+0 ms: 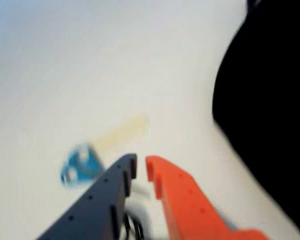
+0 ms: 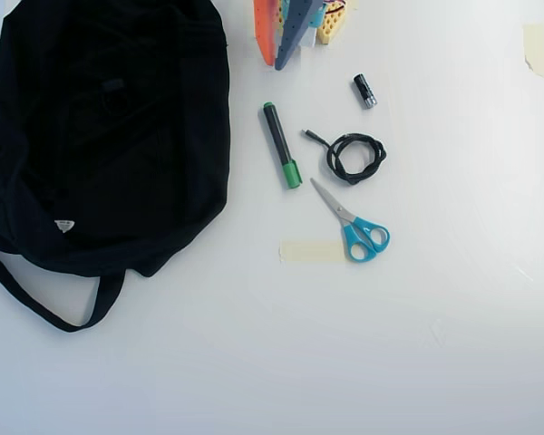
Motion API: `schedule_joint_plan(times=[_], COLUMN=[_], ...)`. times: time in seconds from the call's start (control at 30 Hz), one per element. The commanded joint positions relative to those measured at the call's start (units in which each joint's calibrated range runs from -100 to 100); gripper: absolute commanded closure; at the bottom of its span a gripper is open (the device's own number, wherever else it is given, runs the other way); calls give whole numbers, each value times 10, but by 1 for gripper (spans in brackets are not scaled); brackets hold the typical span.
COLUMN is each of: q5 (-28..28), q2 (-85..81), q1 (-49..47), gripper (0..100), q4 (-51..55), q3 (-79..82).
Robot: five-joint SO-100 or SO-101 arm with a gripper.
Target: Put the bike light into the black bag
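My gripper (image 1: 141,167) has a dark blue finger and an orange finger, with the tips almost together. Low between the fingers a small black looped thing shows, blurred; it is the coiled cable on the table below. In the overhead view the gripper (image 2: 275,63) is at the top edge, just right of the black bag (image 2: 109,127), and no bike light lies on the table there. The black bag fills the right side of the wrist view (image 1: 270,100). Its long strap (image 2: 36,304) and small white label (image 2: 64,225) show in the overhead view.
On the white table (image 2: 254,362) right of the bag lie a green-capped marker (image 2: 280,145), a coiled black cable (image 2: 354,156), a small black-and-silver battery (image 2: 364,91), blue-handled scissors (image 2: 358,231) and a strip of tape (image 2: 313,251). The scissors (image 1: 80,167) show blurred in the wrist view.
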Motion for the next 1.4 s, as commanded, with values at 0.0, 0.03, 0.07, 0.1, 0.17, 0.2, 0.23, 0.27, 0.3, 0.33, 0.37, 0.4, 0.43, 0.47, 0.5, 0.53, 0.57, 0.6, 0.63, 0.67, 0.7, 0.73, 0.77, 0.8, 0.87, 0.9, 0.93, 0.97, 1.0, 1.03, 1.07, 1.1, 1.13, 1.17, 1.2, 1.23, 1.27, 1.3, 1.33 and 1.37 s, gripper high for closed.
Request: schedule_joint_plan(times=[0.0,0.03,0.07,0.1,0.17,0.2,0.23,0.27,0.3,0.33,0.37,0.4,0.43,0.47,0.5,0.53,0.57,0.6,0.63,0.67,0.7,0.73,0.77,0.8,0.87,0.9,0.93,0.97,1.0,1.03,1.07,1.1,1.13,1.17,1.2,1.23,1.27,1.3,1.33,1.37], q5=[-2,-2,-2,-2,-2,-1,-1,0,7,25,48,74,97,109,116,115,115,115,115,117,119,116,117,116,115,115,115,115,115,115,115,116,116,116,116,116,116,116,116,116], q2=[-86,-111,-138,-166,-223,-252,-281,-309,-339,-369,-394,-417,-423,-427,-427,-427,-427,-427,-427,-427,-427,-427,-427,-427,-427,-427,-427,-427,-427,-427,-427,-427,-427,-427,-427,-427,-427,-427,-427,-427], q1=[-20,-22,-27,-33,-51,-63,-73,-82,-92,-99,-101,-101,-101,-100,-100,-100,-100,-101,-101,-101,-100,-100,-100,-101,-102,-105,-106,-106,-107,-107,-107,-107,-107,-107,-107,-107,-107,-107,-107,-107], gripper=[98,98,98,98,98,98,98,98,98,98,98,98,98,98,98,98,98,98,98,98,98,98,98,98,98,98,98,98,98,98,98,98,98,98,98,98,98,98,98,98], q4=[-25,-35,-46,-51,-54,-54,-53,-53,-53,-47,-47,-45,-42,-34,-25,-14,-3,8,20,31,40,44,42,39,30,26,26,26,26,26,26,26,26,26,26,26,26,26,26,26], q3=[107,142,176,210,276,307,338,367,394,421,446,469,486,500,511,525,537,549,562,576,591,607,624,637,662,672,673,673,673,673,673,673,673,673,673,673,673,673,673,673])
